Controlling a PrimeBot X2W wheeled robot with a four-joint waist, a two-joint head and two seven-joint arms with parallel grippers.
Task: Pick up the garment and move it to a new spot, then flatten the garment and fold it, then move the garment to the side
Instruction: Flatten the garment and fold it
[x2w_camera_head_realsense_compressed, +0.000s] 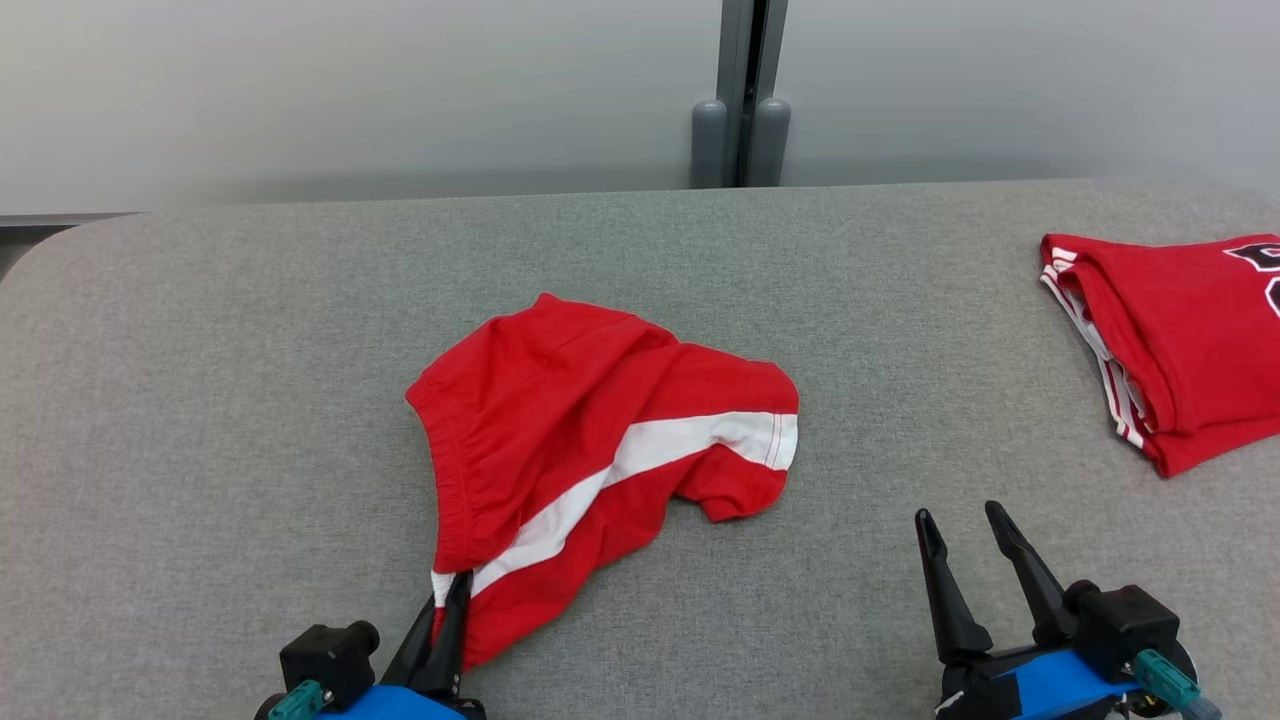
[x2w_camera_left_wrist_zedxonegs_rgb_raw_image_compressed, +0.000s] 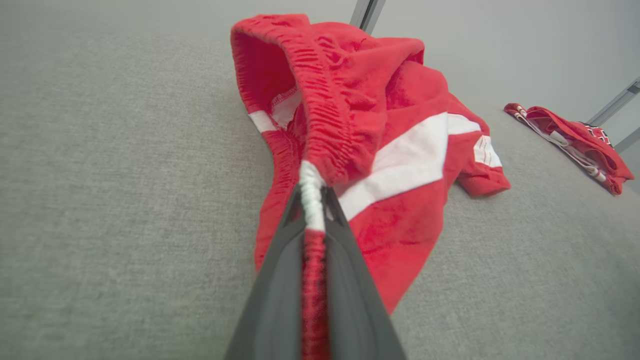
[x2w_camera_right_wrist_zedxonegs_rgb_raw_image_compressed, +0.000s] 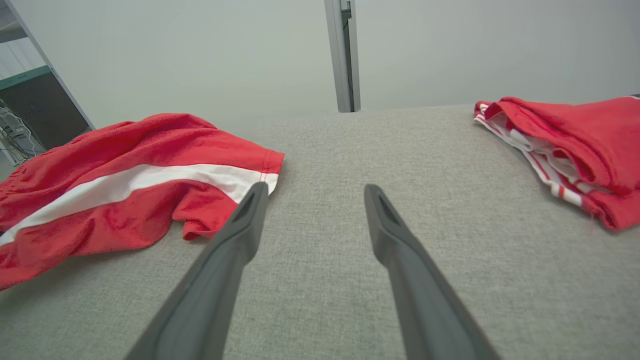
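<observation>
Red shorts (x2w_camera_head_realsense_compressed: 590, 440) waistband pinched in L gripper (x2w_camera_head_realsense_compressed: 452, 590).

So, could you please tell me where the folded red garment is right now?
In the head view the folded red garment lies at the far right of the grey table, beyond the open right pincer and apart from the striped shorts.

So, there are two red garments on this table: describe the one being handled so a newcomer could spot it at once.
On the grey padded table, look at the middle, where the left gripper is shut on an elastic waistband. That is the crumpled red shorts, marked by one broad white stripe. The other red garment lies folded at the far right, edged with thin white stripes.
</observation>
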